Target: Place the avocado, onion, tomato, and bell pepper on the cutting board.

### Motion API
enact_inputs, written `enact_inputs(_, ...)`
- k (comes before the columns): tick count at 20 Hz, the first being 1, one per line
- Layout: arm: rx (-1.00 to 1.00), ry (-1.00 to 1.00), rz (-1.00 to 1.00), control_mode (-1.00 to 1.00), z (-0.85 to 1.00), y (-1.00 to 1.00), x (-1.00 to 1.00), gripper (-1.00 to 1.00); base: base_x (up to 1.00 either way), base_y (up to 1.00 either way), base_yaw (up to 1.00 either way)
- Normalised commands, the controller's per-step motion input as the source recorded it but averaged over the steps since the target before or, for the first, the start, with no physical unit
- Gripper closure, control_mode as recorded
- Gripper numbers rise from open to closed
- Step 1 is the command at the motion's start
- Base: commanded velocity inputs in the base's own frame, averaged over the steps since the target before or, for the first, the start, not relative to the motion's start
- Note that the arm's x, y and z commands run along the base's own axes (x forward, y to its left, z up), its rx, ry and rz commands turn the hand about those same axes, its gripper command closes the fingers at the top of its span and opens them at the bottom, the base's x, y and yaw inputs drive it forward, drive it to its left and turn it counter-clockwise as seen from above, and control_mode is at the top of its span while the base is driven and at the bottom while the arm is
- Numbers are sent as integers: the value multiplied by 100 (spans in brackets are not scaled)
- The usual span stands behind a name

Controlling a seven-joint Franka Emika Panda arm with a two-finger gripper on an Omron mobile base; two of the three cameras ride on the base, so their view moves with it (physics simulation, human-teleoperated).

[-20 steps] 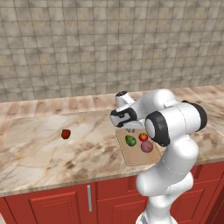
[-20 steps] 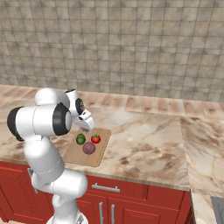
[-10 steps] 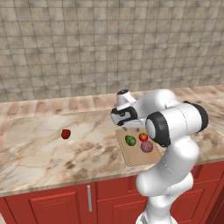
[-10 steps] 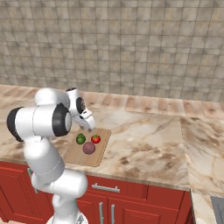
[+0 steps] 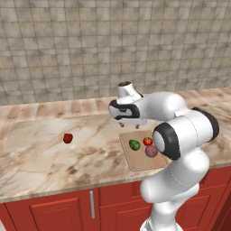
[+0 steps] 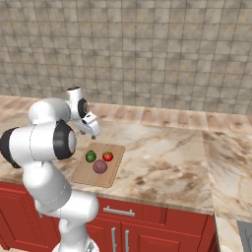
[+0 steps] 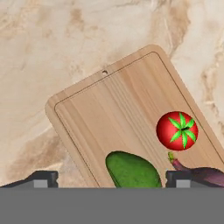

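Note:
The tan cutting board (image 5: 133, 162) (image 6: 86, 172) (image 7: 113, 103) lies on the counter in front of me. On it rest the dark-green avocado (image 5: 134, 145) (image 6: 91, 156) (image 7: 133, 170), the bright red tomato (image 5: 147, 141) (image 6: 108, 156) (image 7: 177, 130) and the mauve onion (image 5: 151, 151) (image 6: 100, 167) (image 7: 200, 173). The deep-red bell pepper (image 5: 67, 138) sits alone on the counter far to the left. My gripper (image 5: 122, 122) (image 6: 93, 133) (image 7: 110, 179) hangs open above the board's back left corner, holding nothing.
The marble counter (image 5: 40, 158) stretches wide to the left between the board and the pepper. A tiled wall (image 5: 67, 54) closes the back. Red cabinet fronts (image 5: 67, 207) run below the counter's front edge.
The gripper has drifted slightly left above the board's back edge, still open. The vegetables on the board and the pepper have not moved.

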Motion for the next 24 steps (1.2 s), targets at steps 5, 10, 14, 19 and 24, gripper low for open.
enact_inputs(5, -4, -3, 0, -100, 0, 100, 22, -100, 0, 0, 0)
enact_inputs(10, -1, -1, 0, -100, 3, 96, 21, -100, 0, 0, 0)
enact_inputs(14, 0, 0, 0, -100, 13, 92, 4, -100, 0, 0, 0)
enact_inputs(19, 0, -1, 0, -100, 21, 81, -7, -100, 0, 0, 0)
enact_inputs(24, 1, 0, 0, -100, 2, 3, -3, -100, 0, 0, 0)
